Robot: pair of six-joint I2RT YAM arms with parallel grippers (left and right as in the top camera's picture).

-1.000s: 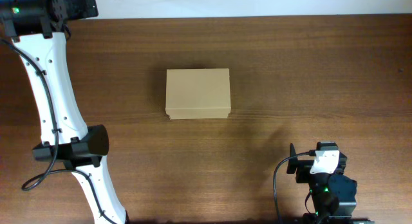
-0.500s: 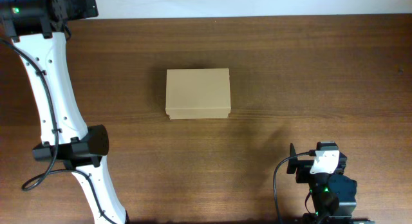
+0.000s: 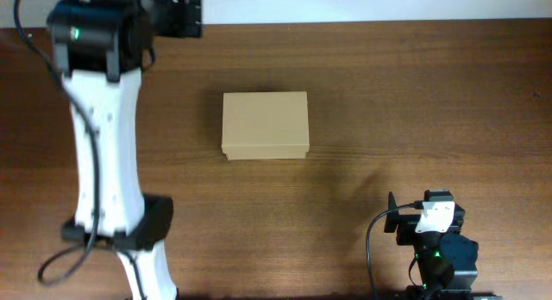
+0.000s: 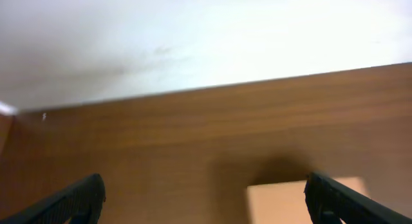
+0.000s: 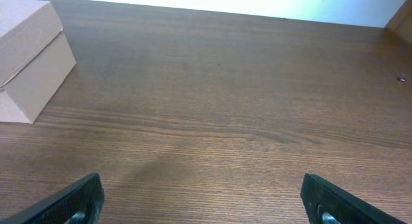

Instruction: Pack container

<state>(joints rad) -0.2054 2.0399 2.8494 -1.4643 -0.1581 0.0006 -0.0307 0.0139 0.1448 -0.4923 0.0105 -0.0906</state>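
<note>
Two end effectors, fingers spread wide, held nothing: the left end effector (image 4: pixel 203 193) hung over the tabletop's (image 3: pixel 414 93) far edge, the right end effector (image 5: pixel 203 193) near the front. One closed container (image 3: pixel 265 124) lay mid-tabletop, touched by neither.

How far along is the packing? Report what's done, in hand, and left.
Done: nothing that shows. The container sits closed on the table, and no items to pack are in view.
In hand: nothing. The left gripper is near the far edge, behind the container, jaws open and empty. The right gripper is at the near side, also open and empty.
Left: open the lid, load, close.
</note>
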